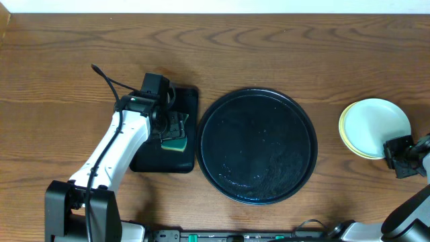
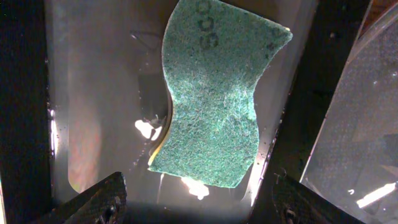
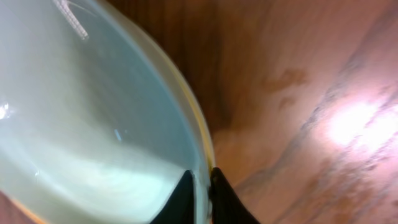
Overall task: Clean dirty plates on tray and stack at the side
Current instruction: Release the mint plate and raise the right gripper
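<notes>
The large round black tray [image 1: 258, 146] sits mid-table with no plates on it. A stack of plates [image 1: 373, 128] lies at the right: a pale mint-blue plate on top, a pale yellow rim [image 1: 344, 134] showing under it. My right gripper [image 1: 398, 149] is shut on the stack's near rim; in the right wrist view its fingers [image 3: 202, 190] pinch the mint plate's edge [image 3: 93, 124]. My left gripper [image 1: 168, 128] is open over a green sponge [image 1: 175, 142]. In the left wrist view the sponge [image 2: 214, 93] lies flat ahead of the spread fingers [image 2: 199, 202].
A smaller rectangular black tray [image 1: 151, 161] left of the round tray holds the sponge; its wet floor [image 2: 99, 112] shows in the left wrist view. Wooden table [image 1: 282, 54] all round. Cables and arm bases run along the front edge.
</notes>
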